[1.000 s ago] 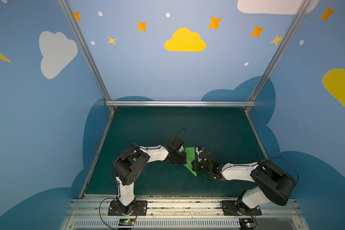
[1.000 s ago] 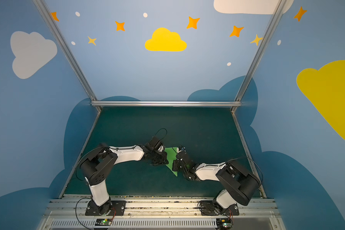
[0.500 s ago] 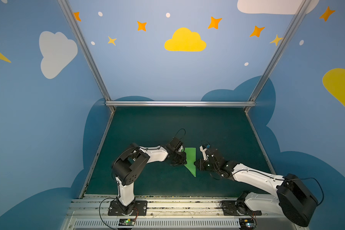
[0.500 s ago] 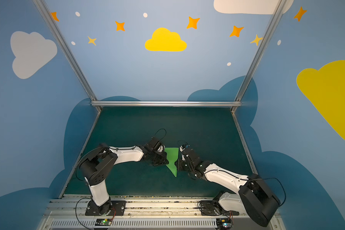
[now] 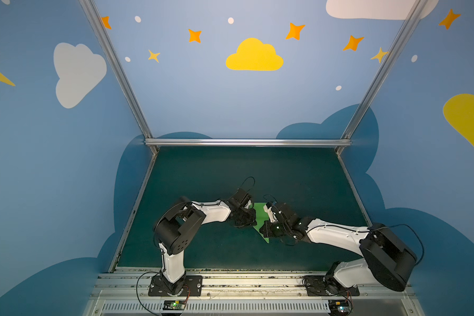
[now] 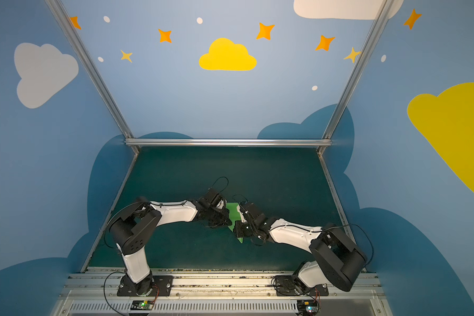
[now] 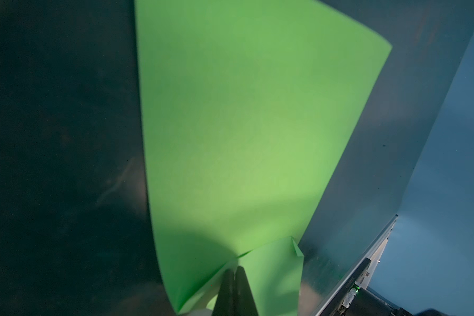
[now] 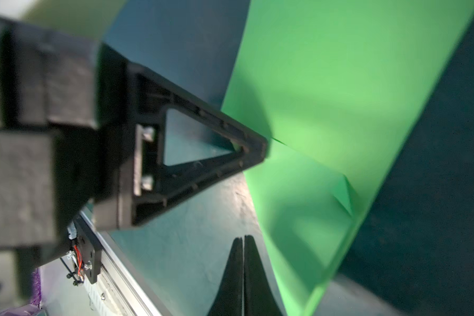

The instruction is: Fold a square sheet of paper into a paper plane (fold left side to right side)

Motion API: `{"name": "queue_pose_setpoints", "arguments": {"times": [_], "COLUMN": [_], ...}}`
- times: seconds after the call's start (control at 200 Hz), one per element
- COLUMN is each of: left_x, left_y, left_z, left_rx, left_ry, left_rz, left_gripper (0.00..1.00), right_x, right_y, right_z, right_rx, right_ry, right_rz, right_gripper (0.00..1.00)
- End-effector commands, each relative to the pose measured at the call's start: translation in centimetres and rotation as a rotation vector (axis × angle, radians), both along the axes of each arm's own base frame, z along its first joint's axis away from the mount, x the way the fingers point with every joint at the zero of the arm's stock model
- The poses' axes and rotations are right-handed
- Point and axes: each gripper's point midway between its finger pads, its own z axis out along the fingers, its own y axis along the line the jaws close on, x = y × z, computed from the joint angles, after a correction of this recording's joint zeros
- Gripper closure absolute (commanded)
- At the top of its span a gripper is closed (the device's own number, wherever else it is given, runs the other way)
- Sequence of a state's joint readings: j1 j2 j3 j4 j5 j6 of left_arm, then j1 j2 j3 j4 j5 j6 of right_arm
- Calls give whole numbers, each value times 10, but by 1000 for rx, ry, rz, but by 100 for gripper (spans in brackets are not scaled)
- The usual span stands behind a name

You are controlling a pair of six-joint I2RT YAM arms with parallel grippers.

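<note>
Sheet (image 5: 259, 216): 1, folded | left pincer (image 7: 235, 269): closed, tip on sheet | right pincer (image 8: 243, 237): closed, empty

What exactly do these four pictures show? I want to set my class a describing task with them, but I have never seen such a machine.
They show two robot arms, the left arm and the right arm, bolted to a metal rail at the front of a dark teal mat. Two pictures come from two cameras high above, looking down. The other two are close-ups from cameras on the arms' wrists. Between the arms lies a sheet of green paper, folded to a point. Each arm ends in a two-fingered end effector. The left end effector is shut, its tip against the paper at a fold; it seems to press rather than grip. The right end effector is shut too, beside the paper, holding nothing.
</note>
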State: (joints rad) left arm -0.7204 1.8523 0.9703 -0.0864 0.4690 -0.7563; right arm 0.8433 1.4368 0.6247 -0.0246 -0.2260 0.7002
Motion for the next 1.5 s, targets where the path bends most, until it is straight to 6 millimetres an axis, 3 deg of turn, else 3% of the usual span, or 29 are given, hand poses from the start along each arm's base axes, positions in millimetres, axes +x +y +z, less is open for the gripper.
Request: {"name": "queue_pose_setpoints", "arguments": {"times": [0.0, 0.24, 0.491, 1.216, 1.497], "left_x": [-12, -13, -13, -16, -15], "left_y": [21, 22, 23, 30, 31], "left_z": [-31, -32, -32, -40, -41], "left_rx": [126, 129, 130, 179, 187], "left_ry": [51, 53, 53, 83, 82], "left_rz": [18, 20, 20, 45, 48], "left_gripper": [96, 96, 96, 96, 96], "right_x": [5, 8, 0, -30, -39], "right_y": [10, 6, -10, -59, -68], "right_z": [2, -20, -41, -57, -63], "right_rx": [9, -50, -91, -143, -147], "right_ry": [-7, 13, 49, 87, 110], "right_rz": [12, 6, -16, -88, -91], "right_gripper": [100, 100, 100, 100, 100]}}
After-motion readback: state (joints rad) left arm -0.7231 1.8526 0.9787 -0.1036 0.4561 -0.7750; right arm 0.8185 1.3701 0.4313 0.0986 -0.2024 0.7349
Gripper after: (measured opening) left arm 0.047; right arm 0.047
